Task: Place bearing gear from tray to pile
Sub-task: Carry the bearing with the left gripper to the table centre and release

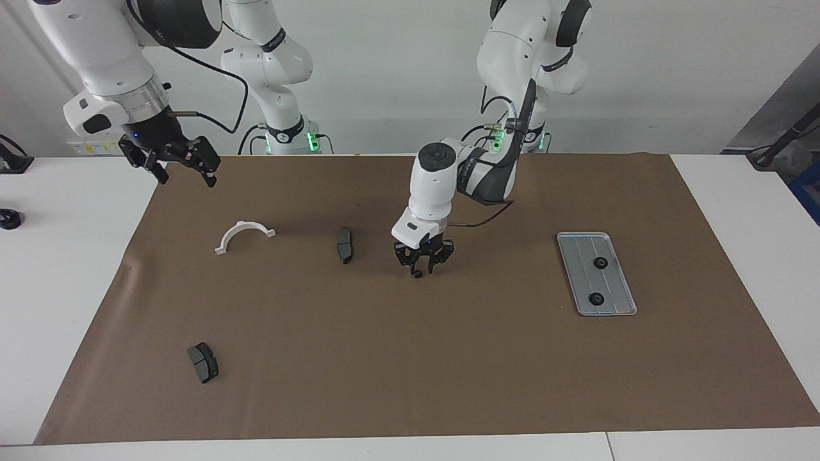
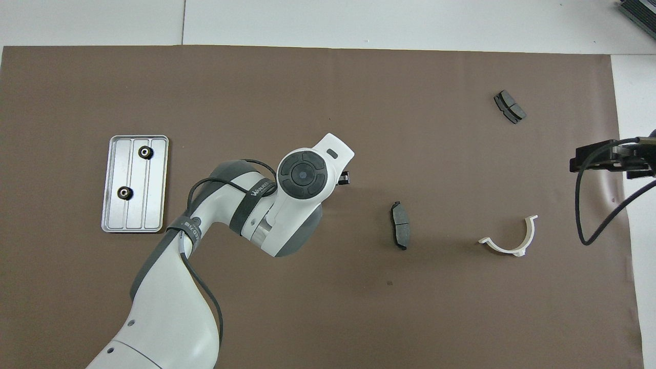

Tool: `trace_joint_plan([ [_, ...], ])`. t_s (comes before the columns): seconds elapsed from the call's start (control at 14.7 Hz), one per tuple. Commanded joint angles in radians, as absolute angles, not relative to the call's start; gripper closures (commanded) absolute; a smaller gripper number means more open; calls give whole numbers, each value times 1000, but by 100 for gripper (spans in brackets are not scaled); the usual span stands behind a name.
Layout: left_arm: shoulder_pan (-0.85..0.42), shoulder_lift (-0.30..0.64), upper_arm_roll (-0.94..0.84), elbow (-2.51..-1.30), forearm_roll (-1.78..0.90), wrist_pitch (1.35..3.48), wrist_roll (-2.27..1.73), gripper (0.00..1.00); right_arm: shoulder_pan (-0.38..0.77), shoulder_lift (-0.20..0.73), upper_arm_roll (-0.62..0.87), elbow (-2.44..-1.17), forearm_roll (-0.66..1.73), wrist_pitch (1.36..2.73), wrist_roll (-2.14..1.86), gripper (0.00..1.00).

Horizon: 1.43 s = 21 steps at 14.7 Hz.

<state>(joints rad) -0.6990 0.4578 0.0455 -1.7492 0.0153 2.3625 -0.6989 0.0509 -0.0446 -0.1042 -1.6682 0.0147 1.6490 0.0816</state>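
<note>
My left gripper [image 1: 423,268] hangs low over the middle of the brown mat with its fingers spread open. A small black bearing gear [image 1: 417,274] lies on the mat just under the fingertips, free of them. In the overhead view the left wrist hides this gear. The silver tray [image 1: 580,282] [image 2: 154,205] lies toward the left arm's end and holds two more black gears [image 1: 600,262] [image 1: 596,298]. The pile's parts are a white half-ring bracket [image 1: 244,235] [image 2: 510,241] and two dark brake pads [image 1: 344,244] [image 1: 203,362]. My right gripper [image 1: 182,168] waits open, raised over the mat's corner.
The brown mat [image 1: 410,358] covers most of the white table. The nearest brake pad [image 2: 400,225] lies a short way from the left gripper, toward the right arm's end. The right arm's black cable [image 2: 589,215] hangs near the bracket.
</note>
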Motion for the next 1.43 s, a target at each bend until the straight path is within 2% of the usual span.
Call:
trace_joint_plan([
  [0.0, -666, 413, 63, -1773, 38, 2372, -706, 0, 48, -57, -101, -1672, 18, 1634, 75, 0],
  [0.48, -465, 279, 61, -1844, 38, 2304, -496, 0, 80, -57, -101, -1680, 20, 1644, 66, 0],
  [0.61, -395, 249, 60, -1858, 38, 2257, -412, 0, 148, -70, -98, -1722, 21, 1692, 37, 0],
  [0.75, -335, 229, 60, -1871, 38, 2192, -347, 0, 230, -55, -98, -1761, 21, 1799, 49, 0],
  [1.02, -217, 201, 58, -1942, 35, 2197, -201, 0, 383, 90, -97, -1753, 20, 1945, 205, 0],
  [1.16, -158, 190, 57, -1973, 29, 2203, -131, 0, 457, 179, -94, -1747, 20, 2072, 325, 0],
  [1.36, -65, 170, 54, -2023, 25, 2200, -11, 0, 551, 309, -94, -1677, 6, 2149, 455, 0],
])
